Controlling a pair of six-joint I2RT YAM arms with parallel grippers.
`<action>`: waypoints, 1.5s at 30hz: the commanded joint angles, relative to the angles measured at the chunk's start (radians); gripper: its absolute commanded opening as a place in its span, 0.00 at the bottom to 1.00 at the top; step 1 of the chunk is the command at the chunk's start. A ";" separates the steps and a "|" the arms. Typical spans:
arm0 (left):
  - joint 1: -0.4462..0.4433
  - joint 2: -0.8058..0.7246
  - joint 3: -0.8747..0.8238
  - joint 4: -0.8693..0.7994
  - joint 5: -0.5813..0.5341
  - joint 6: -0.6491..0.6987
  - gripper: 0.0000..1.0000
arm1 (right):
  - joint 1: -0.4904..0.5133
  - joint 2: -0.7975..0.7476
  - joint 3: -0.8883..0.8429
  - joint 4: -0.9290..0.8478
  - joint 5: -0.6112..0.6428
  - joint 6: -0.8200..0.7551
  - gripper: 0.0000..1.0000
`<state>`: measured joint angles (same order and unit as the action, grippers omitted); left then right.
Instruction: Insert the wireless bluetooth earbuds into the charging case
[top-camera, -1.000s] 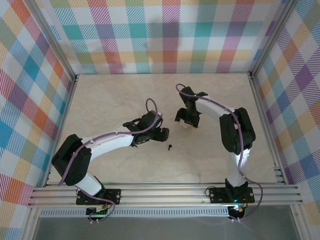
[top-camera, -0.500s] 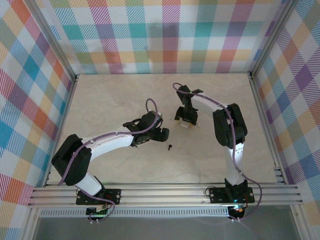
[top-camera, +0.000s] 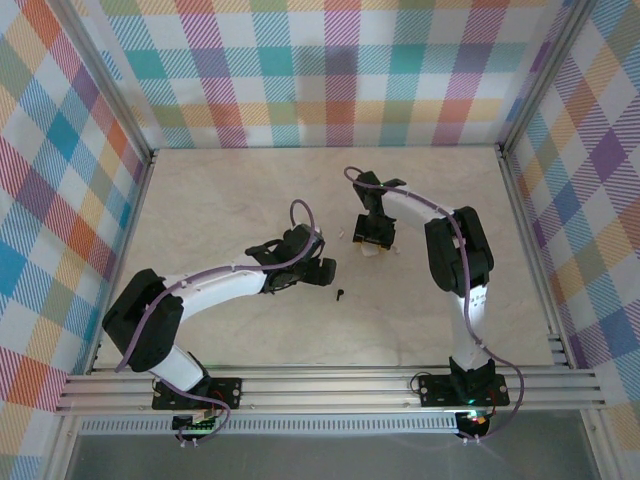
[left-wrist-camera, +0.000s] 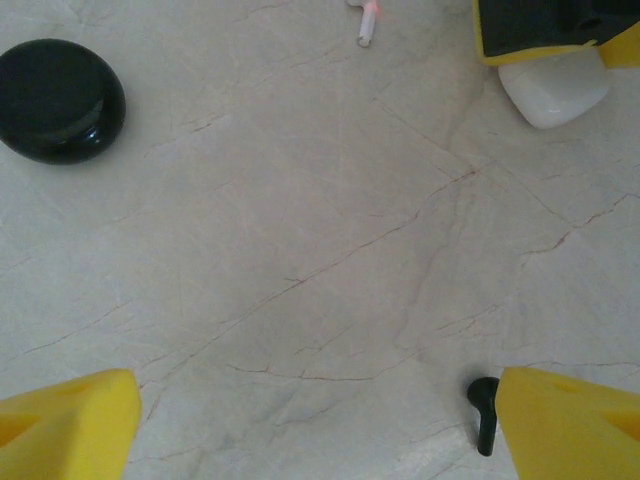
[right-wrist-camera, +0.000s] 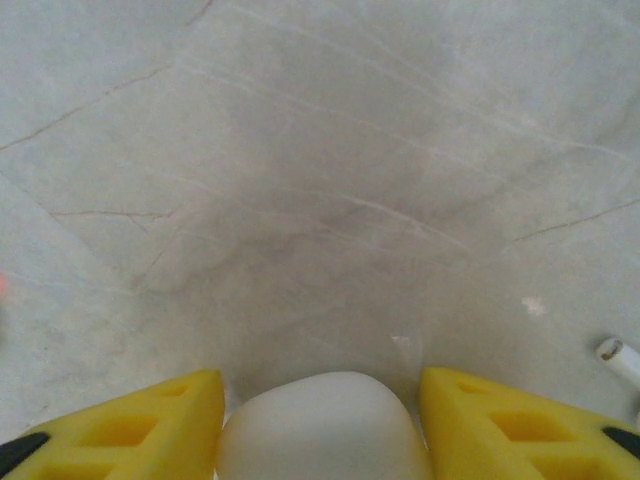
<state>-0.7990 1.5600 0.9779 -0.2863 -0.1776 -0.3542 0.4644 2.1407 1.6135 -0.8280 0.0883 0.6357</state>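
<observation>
Left end effector (left-wrist-camera: 315, 405) is spread wide over the surface (left-wrist-camera: 300, 250) with the black earbud (left-wrist-camera: 484, 412) just beside one finger (left-wrist-camera: 570, 425), so I'd center it before closing, while the right end effector (right-wrist-camera: 320, 378) hugs the white charging case (right-wrist-camera: 320, 435), can't tell if it's actually pinching.

Left arm stretched out low toward centre, wrist tipped down. left pincer (top-camera: 322, 268) aimed downward, fingers (left-wrist-camera: 65, 425) spread wide. Right arm folded at the elbow, forearm reaching inward. right pincer (top-camera: 372, 240) aimed down, fingers (right-wrist-camera: 130, 425) snug against both sides of the white case (right-wrist-camera: 322, 428).
</observation>
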 joint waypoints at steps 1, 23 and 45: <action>-0.019 -0.041 -0.012 -0.004 -0.010 -0.023 0.92 | 0.008 -0.024 -0.024 -0.069 -0.011 -0.025 0.63; -0.019 -0.117 -0.066 -0.021 -0.025 -0.060 0.92 | 0.007 0.026 0.043 -0.101 -0.031 -0.296 0.57; -0.014 -0.296 -0.148 0.349 0.144 0.141 0.91 | 0.000 -0.298 -0.046 0.030 -0.274 -0.108 0.38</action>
<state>-0.8009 1.2835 0.8337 -0.0269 -0.0658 -0.2596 0.4656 1.9442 1.5703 -0.8429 -0.0811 0.4614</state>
